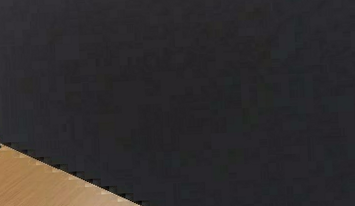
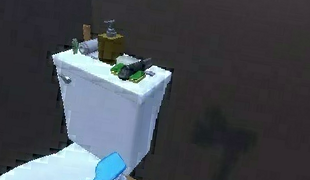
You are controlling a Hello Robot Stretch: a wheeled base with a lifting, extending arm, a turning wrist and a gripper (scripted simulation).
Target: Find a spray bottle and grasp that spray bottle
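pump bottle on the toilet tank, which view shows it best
The arm side view: the brownish pump bottle stands upright on top of the toilet tank, its body and pump head plain against the dark background. The forward view looks at a dark wall and a corner of wooden floor.

No legible text, labels or nos. anywhere.

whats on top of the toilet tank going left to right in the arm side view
small green thing → whitish roll → brown pump bottle → green and dark thing
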